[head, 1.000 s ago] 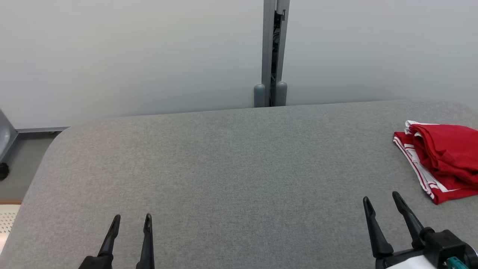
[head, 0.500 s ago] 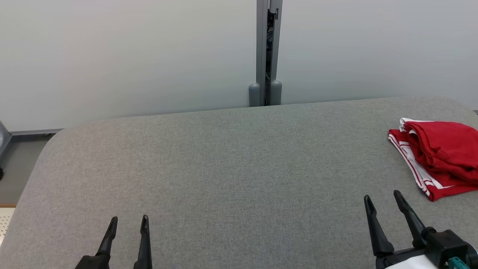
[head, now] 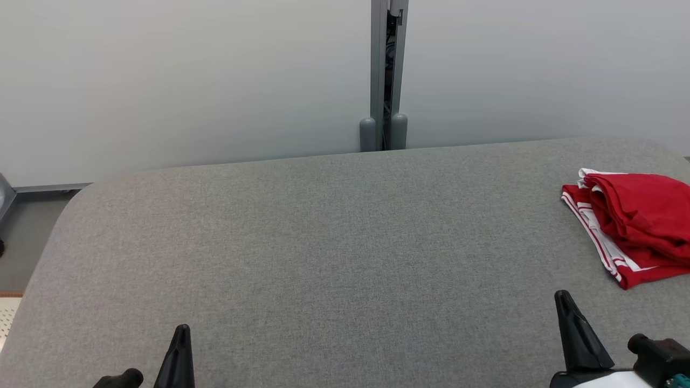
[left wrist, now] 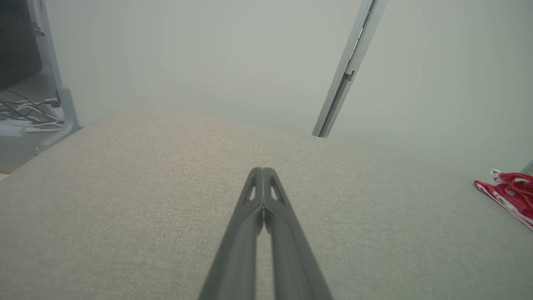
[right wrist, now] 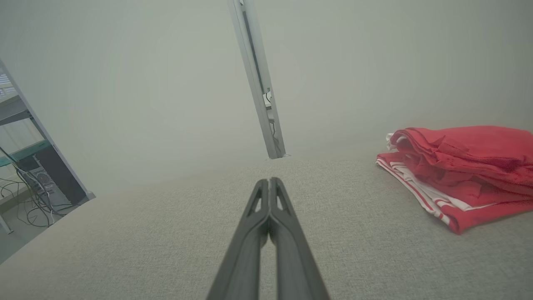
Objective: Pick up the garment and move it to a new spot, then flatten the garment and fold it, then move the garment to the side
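Our right tool (head: pixel 563 297) and left tool (head: pixel 182 330) were both closed and empty over the surface (head: pixel 323 242). The garment (head: pixel 639 226), folded, red with white stripes, lay near the surface's right edge, ahead and right of our right tool, the nearer one. Its striped edge ran obliquely away from us. We found no legible writing.

The garment (head: pixel 639 215), at about three o'clock on the table, is bright red, edged with white bands that carry thin red stripes. The table (head: pixel 323 242) is a plain, heathered mid-grey weave. Behind it the wall (head: pixel 188 81) is a flat pale grey-white, split at twelve o'clock by a darker blue-grey post (head: pixel 377 64). The left gripper (head: pixel 182 330) and right gripper (head: pixel 563 296) are matt black. At eight o'clock a cream panel (head: pixel 6 320) is dotted with small holes.
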